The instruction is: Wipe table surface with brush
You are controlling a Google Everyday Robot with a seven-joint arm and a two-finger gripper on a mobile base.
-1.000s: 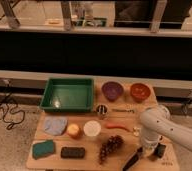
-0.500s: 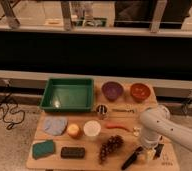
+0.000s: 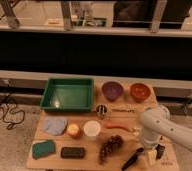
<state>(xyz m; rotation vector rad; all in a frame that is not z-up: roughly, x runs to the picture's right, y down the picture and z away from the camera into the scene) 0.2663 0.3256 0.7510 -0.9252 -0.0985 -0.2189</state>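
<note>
The light tan table surface (image 3: pixel 89 159) holds many items. The brush (image 3: pixel 133 159), a slim black stick, lies slanted on the table near the front right edge, just right of the dark grape bunch (image 3: pixel 110 146). My gripper (image 3: pixel 154 153) hangs from the white arm (image 3: pixel 159 127) that comes in from the right. It is low over the table's front right corner, right beside the upper end of the brush. Whether it touches the brush does not show.
A green tray (image 3: pixel 50 102) stands at the back left, with a purple bowl (image 3: pixel 112 91) and an orange bowl (image 3: pixel 140 91) to its right. A metal cup (image 3: pixel 102 109), red pepper (image 3: pixel 116 126), white cup (image 3: pixel 92 128), apple (image 3: pixel 74 131), blue cloth (image 3: pixel 55 125), green sponge (image 3: pixel 43 148) and black block (image 3: pixel 72 152) fill the middle and left.
</note>
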